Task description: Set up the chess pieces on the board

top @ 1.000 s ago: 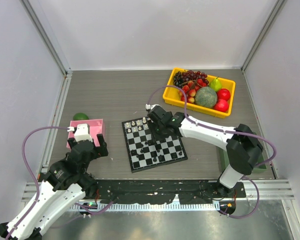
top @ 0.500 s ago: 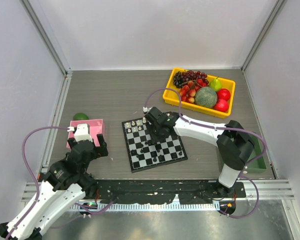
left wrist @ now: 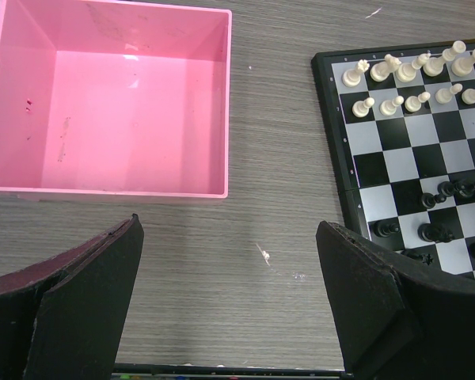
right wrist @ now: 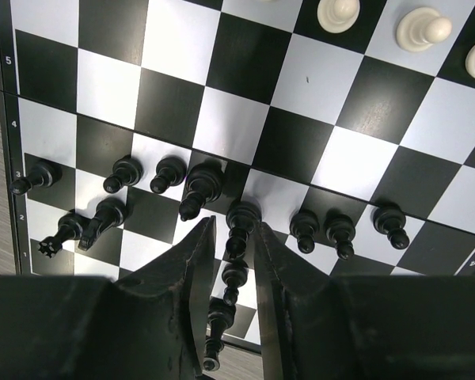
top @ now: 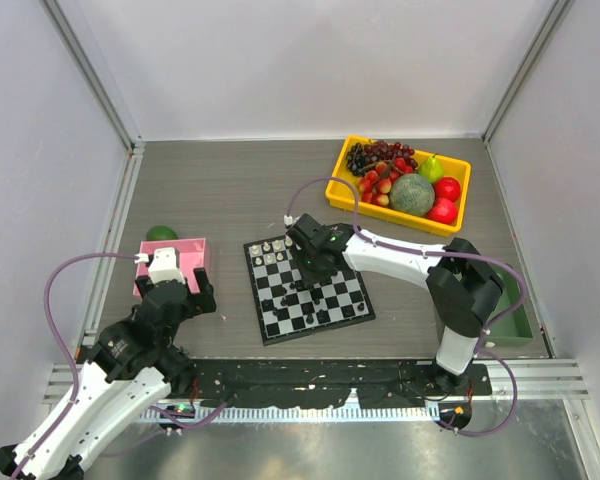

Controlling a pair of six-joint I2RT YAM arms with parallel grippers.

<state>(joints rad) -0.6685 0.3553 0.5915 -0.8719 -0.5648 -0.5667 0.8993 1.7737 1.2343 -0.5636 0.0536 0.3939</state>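
Observation:
The board (top: 330, 292) lies mid-table. White chess pieces (top: 273, 250) stand in two rows at its far left edge, also seen in the left wrist view (left wrist: 404, 87). Black chess pieces (top: 280, 300) crowd its near part. My right gripper (top: 310, 270) hovers low over the board (right wrist: 237, 119), jaws a narrow gap apart either side of an upright black piece (right wrist: 239, 229), small gaps showing. My left gripper (top: 177, 297) is wide open and empty by the near edge of the pink tray (left wrist: 111, 190).
The pink tray (top: 195, 245) holds nothing and sits left of the board, with a green fruit (top: 161, 233) behind it. A yellow bin (top: 340, 190) of fruit stands at the back right. A green bin (top: 520, 320) sits near the right arm's base.
My right gripper has moved down a little over the board. The left arm has not moved.

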